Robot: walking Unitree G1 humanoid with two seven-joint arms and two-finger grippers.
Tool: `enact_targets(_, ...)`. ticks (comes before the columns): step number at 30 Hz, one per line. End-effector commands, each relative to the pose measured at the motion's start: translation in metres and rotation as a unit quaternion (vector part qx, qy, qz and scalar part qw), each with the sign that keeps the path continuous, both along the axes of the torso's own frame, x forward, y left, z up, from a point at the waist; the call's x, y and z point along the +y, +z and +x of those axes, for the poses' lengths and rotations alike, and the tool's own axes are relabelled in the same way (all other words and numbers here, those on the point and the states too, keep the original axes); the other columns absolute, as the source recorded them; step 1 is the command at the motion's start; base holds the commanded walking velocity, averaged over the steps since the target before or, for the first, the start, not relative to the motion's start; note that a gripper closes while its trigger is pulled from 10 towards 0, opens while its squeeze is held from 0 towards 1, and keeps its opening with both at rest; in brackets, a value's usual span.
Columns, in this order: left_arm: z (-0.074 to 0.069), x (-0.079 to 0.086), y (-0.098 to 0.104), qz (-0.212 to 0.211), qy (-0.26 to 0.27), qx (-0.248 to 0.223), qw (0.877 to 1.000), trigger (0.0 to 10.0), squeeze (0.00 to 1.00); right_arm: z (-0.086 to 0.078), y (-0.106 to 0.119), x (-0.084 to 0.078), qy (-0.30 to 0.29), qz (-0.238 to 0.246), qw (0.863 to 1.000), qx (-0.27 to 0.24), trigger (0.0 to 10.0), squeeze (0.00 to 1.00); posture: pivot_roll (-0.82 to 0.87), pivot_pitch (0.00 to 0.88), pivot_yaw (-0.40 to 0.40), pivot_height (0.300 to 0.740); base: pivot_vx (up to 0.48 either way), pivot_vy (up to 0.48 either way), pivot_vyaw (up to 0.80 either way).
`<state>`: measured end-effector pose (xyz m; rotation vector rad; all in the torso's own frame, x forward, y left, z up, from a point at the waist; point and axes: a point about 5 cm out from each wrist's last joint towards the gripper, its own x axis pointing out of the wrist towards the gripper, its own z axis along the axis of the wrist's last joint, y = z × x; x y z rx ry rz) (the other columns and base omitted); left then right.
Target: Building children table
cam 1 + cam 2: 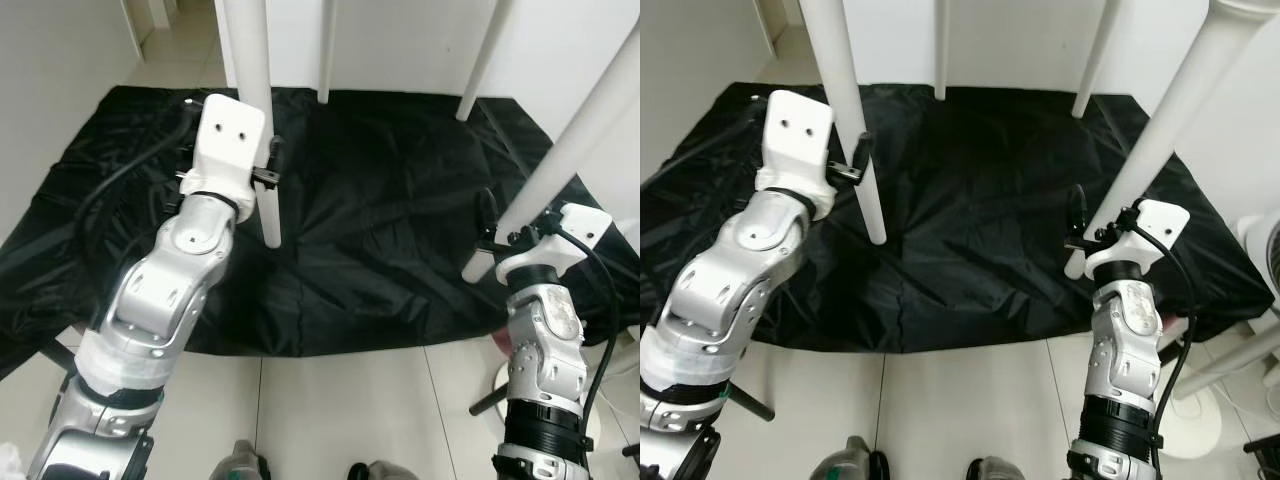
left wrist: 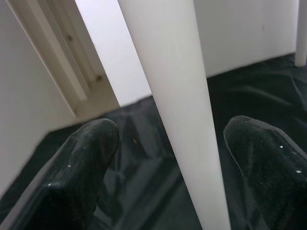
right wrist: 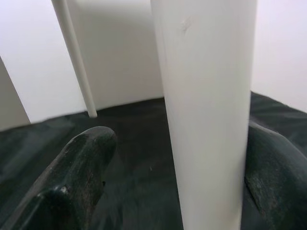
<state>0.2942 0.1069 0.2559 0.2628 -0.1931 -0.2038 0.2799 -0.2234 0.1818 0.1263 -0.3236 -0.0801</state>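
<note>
You have four white table legs rising out of the top of the frame over a black sheet (image 1: 380, 200) spread on a table top above a pale tiled floor (image 1: 340, 410): the near left leg (image 1: 258, 120) at upper left of centre, the near right leg (image 1: 570, 150) slanting in from the upper right, and two far legs (image 1: 325, 50) at top centre, the right one (image 1: 480, 65) tilted. Your left gripper (image 1: 270, 165) sits at the near left leg in the upper left of the head view, on the end of the silver left arm (image 1: 165, 300); in the left wrist view its black fingers (image 2: 81, 167) stand on either side of the leg with a gap on each side, so it brackets the leg loosely without clamping. Your right gripper (image 1: 497, 235) is at the near right leg, right of centre, just above that leg's lower tip; in the right wrist view one finger (image 3: 84, 167) is clear of the leg and the other finger (image 3: 273, 172) lies against it, so I cannot tell whether it is truly clamped. The robot's feet (image 1: 245, 465) show at the bottom edge
</note>
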Motion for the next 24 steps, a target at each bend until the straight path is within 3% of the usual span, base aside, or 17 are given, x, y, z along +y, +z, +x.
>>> enact_targets(1,0.0017,-0.0009,0.0016,0.005,0.001,0.001,1.000,10.0,0.00,0.0022,0.0028,0.0013,0.002,-0.007,1.000,-0.003,10.0,0.00,0.01,0.175,-0.015,0.740,0.000,0.000,0.00)
enact_targets(24,0.0017,-0.0009,0.0016,0.005,0.001,0.001,1.000,10.0,0.00,0.0022,0.0028,0.0013,0.002,-0.007,1.000,-0.003,10.0,0.00,0.01,0.175,-0.015,0.740,0.000,0.000,0.00)
